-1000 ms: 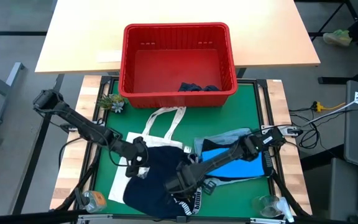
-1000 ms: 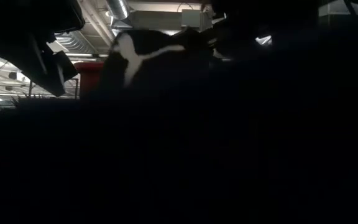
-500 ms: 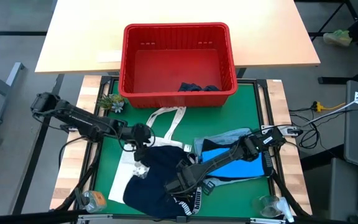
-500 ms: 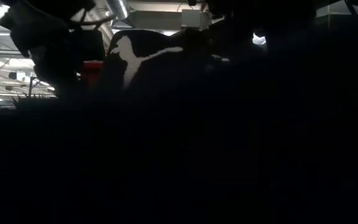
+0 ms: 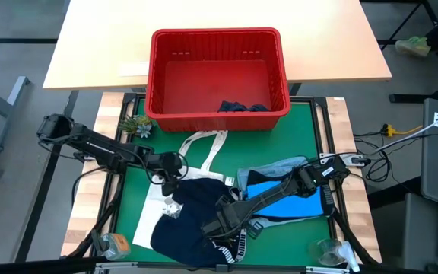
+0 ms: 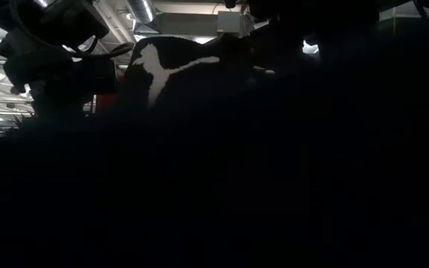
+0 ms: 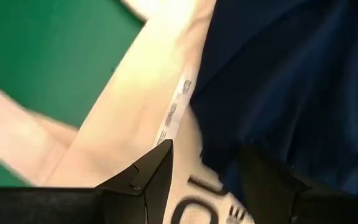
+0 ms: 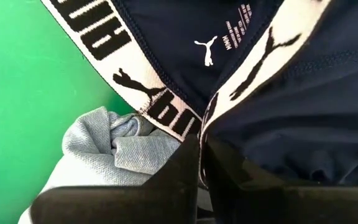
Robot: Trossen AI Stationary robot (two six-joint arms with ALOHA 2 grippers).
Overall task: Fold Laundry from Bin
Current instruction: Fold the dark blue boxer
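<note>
Even, bright overhead light falls on the table [image 5: 204, 46] with soft shadows. The low view is almost black, only ceiling lamps [image 6: 144, 11] glowing. Wrist views blur close up.

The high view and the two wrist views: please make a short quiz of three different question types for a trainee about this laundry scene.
1. True or false: the red bin is completely empty.
2. Multiple choice: the right gripper has its fingers closed on A) the white tote bag, B) the dark navy garment with the white printed waistband, C) the small plant.
3. Fill in: the left gripper is open above the white tote bag, at the edge of the ______ garment.

Key: 1 false, a dark item lies at its near wall. 2 B, the dark navy garment. 3 dark navy.
</note>
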